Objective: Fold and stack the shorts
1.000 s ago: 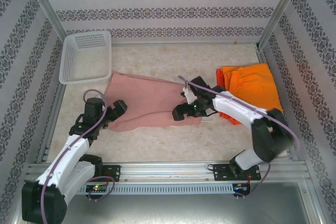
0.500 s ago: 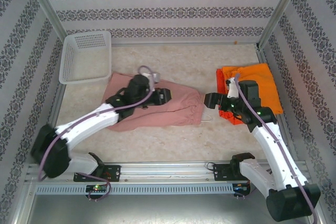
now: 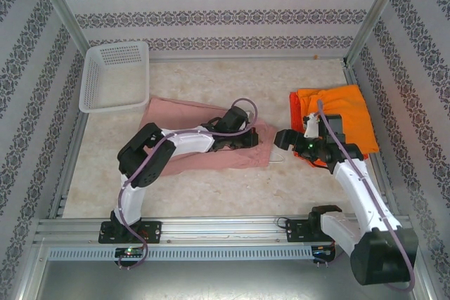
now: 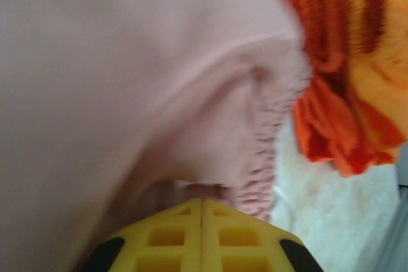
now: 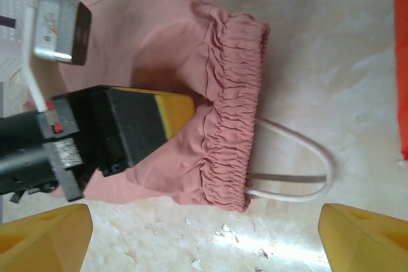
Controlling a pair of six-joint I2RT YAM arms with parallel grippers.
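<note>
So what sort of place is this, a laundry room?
Probably a robot test bench: a left arm and a right arm bolted to a metal rail, patterned panels on three sides, pink shorts and a white basket.

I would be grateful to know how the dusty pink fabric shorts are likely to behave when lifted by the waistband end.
The dusty pink fabric shorts will probably sag limply: the cloth creases and bunches at the left gripper. They look thin, so likely light. The white drawstring loop lying loose beside the gathered waistband may dangle or snag.
</note>
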